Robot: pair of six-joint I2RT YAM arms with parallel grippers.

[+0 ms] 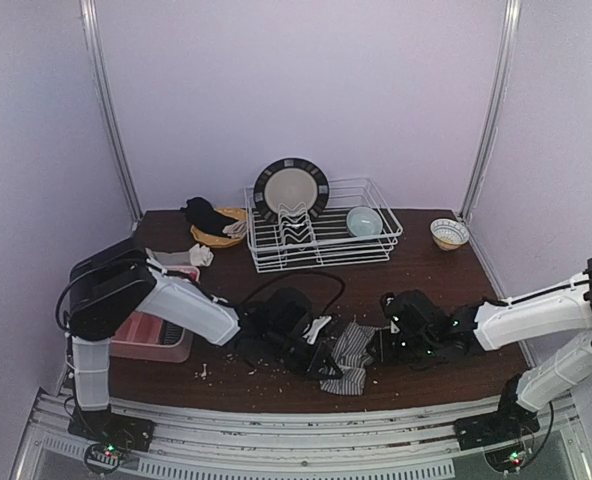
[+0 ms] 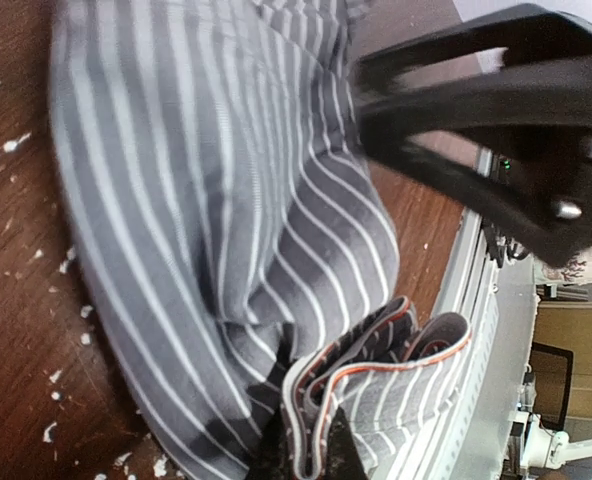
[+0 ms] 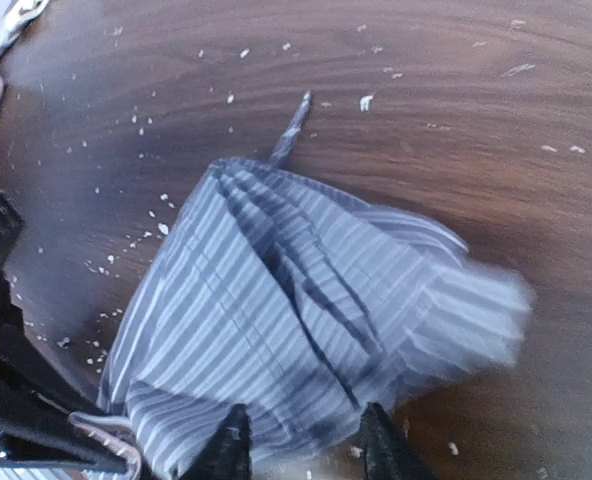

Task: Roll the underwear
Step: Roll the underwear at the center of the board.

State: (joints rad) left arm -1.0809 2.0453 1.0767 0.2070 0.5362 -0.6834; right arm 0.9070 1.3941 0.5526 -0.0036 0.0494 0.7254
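Observation:
The underwear (image 1: 348, 362) is a crumpled heap of grey cloth with white stripes, lying on the dark wooden table between my two grippers. My left gripper (image 2: 306, 440) is shut on its red-trimmed waistband (image 2: 376, 370), which stands folded up between the fingers. The rest of the underwear (image 2: 226, 200) spreads away over the table. My right gripper (image 3: 301, 445) is open, with its two dark fingertips apart over the near edge of the underwear (image 3: 306, 320). The cloth's right corner is blurred. In the top view the left gripper (image 1: 326, 362) and right gripper (image 1: 376, 350) flank the heap.
A white wire dish rack (image 1: 321, 235) at the back holds a plate (image 1: 291, 188) and a bowl (image 1: 364, 221). Another bowl (image 1: 449, 233) stands back right. A yellow basket (image 1: 216, 225) with dark cloth sits back left, a pink tray (image 1: 156, 335) on the left. White crumbs dot the wood.

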